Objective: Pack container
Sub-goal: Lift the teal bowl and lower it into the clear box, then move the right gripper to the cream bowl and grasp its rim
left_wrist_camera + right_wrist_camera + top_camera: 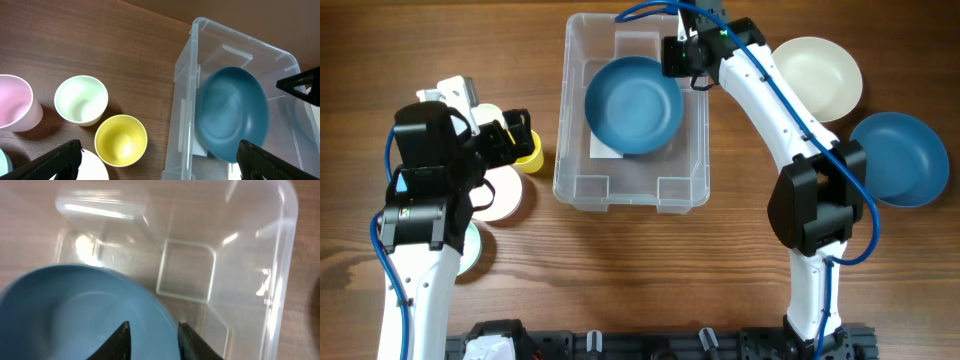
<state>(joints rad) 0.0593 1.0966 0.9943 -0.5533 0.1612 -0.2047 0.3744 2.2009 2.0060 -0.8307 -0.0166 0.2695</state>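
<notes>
The clear container (pixel 563 150) stands at the table's middle back, with a white label on its base. A blue bowl (pixel 633 103) lies tilted inside it. The container also shows in the left wrist view (pixel 182 75), as does the bowl (pixel 232 115). My right gripper (pixel 678 62) is over the container's back right part. In the right wrist view its fingers (pixel 153 330) straddle the bowl's rim (pixel 75 315) with a gap, slightly open, above the container floor. My left gripper (pixel 520 135) is wide open and empty (pixel 160 155), left of the container above the cups.
A yellow cup (pixel 121 140), a pale green cup (pixel 81 99) and a pink cup (pixel 12 102) stand left of the container. A white dish (pixel 500 195) lies under my left arm. A white bowl (pixel 817 75) and a second blue bowl (pixel 900 158) sit at the right.
</notes>
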